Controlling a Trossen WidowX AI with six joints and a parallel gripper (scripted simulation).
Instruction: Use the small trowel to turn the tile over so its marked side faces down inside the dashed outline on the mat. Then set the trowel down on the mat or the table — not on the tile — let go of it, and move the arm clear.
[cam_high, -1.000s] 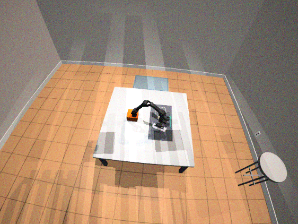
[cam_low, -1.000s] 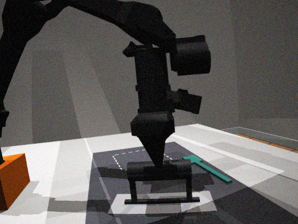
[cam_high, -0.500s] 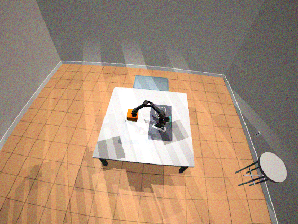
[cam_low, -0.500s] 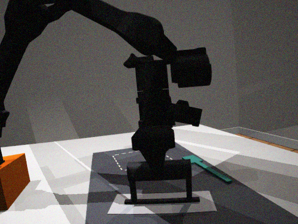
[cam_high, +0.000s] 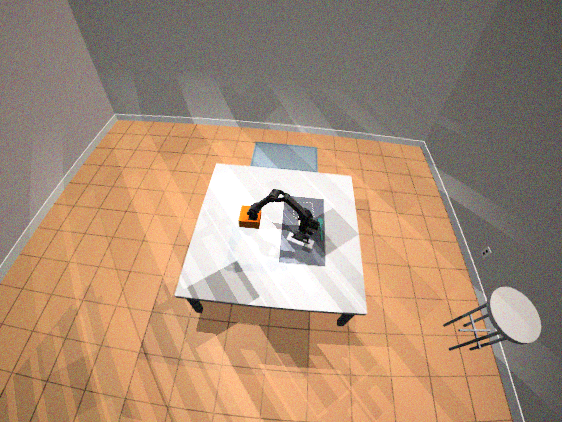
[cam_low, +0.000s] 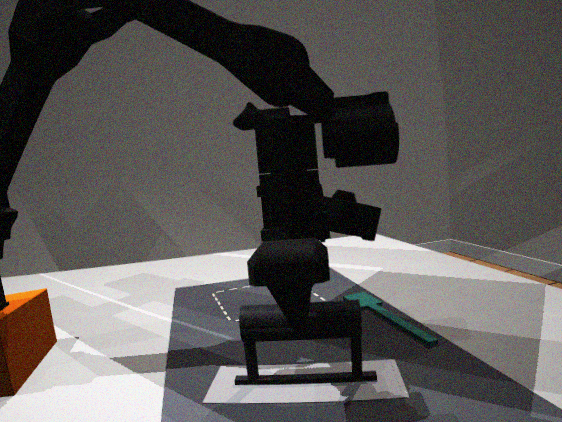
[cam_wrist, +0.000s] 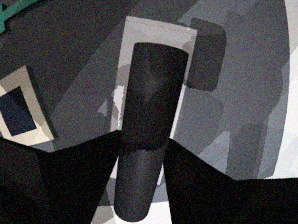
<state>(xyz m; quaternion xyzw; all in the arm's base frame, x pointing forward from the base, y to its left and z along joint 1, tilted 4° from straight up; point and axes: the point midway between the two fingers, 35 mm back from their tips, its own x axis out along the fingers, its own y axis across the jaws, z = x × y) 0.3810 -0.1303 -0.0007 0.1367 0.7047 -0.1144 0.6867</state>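
- While the tile (cam_wrist: 17, 111) lies flat on the dark mat (cam_high: 290, 255) (cam_low: 192, 350) (cam_wrist: 240, 75), the gripper (cam_high: 301, 237) (cam_low: 300, 325) (cam_wrist: 143, 140) is above the small trowel's blade, near the tile but apart from it.
- In the wrist view the tile sits at the left edge of the picture, partly cut off, with its dark square mark facing up.
- The arm hides the tile in the exterior view, and whether it lies inside the dashed outline (cam_high: 314, 205) (cam_low: 222, 307) I cannot tell.
- The small trowel (cam_high: 307, 244) (cam_low: 260, 320) (cam_wrist: 155, 90) has a thick dark handle on two posts over a pale, flat blade.
- The gripper is grasping that handle, its fingers pointing down and parted partway, one on each side near the middle of the grip.
- The trowel stands level, handle uppermost, its blade over the mat; whether the blade touches the mat is hard to tell.
- A teal T-shaped tool (cam_high: 321, 227) (cam_low: 400, 322) (cam_wrist: 22, 9) rests on the mat, apart from the trowel.
- The mat lies on the white tabletop (cam_high: 225, 190) (cam_low: 110, 330), and the arm rises from an orange block (cam_high: 249, 220) (cam_low: 27, 340).
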